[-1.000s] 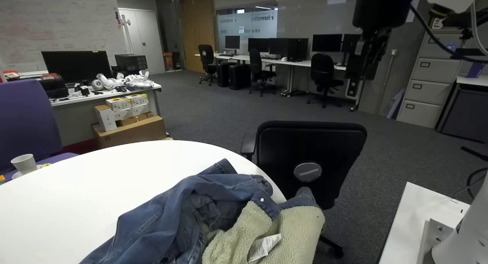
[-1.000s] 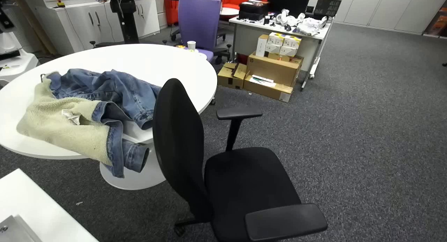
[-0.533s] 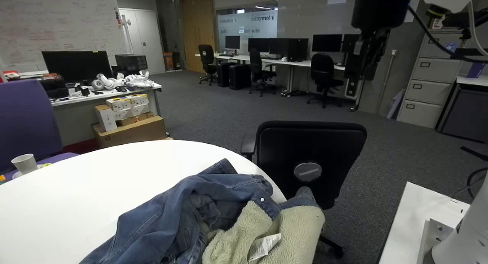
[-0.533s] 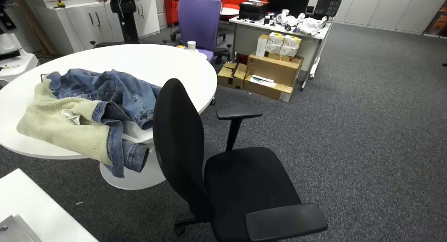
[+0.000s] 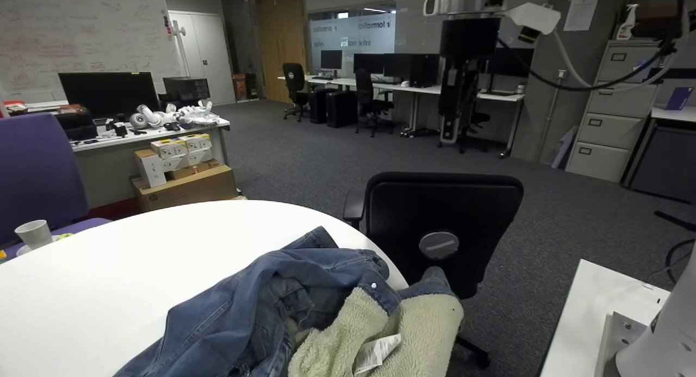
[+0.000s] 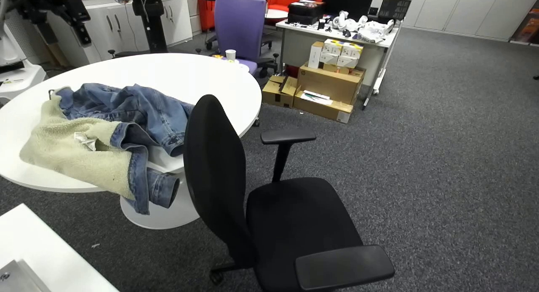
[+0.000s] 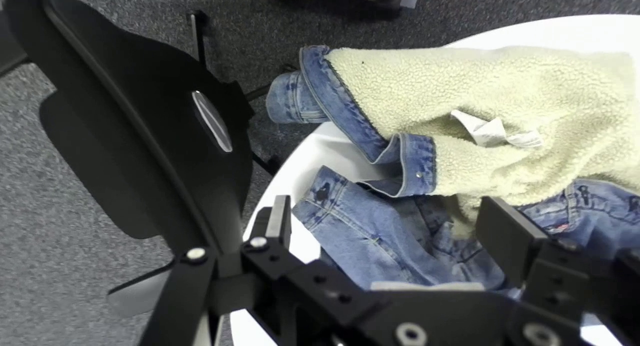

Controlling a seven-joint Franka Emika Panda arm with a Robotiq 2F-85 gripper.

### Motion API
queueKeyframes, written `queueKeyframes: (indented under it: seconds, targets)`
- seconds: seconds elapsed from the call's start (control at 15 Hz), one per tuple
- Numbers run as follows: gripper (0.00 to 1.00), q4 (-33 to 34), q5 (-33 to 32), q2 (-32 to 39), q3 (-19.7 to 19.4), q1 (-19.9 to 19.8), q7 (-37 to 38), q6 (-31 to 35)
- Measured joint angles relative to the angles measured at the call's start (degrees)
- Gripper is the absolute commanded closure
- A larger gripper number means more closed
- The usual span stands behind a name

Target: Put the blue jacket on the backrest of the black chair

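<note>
Gripper (image 7: 386, 211) swings in toward table (image 6: 198, 73), spread wide, holding nothing; jacket (image 6: 105, 136) unmoved, heaped there just beside chair (image 6: 214, 170); looks like approach only, pick and drape both left

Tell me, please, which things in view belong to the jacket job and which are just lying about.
For the job:
blue denim jacket, fleece lining partly showing
round white table, bearing the jacket
black office chair, its backrest the goal
gripper, open

Just lying about:
purple chair
white cup
cardboard boxes
spray bottle
</note>
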Motion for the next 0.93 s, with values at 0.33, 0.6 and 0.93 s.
queueKeyframes:
  seconds: [0.33, 0.6, 0.93]
  targets:
    - [0.0, 1.48, 5.02, 7.8, 2.83, 8.04, -4.86, 1.25]
    - [0.0, 1.42, 5.05, 8.33, 3.41, 8.56, -4.11, 1.25]
    - [0.0, 1.32, 5.57, 8.48, 2.5, 8.57, -4.31, 1.25]
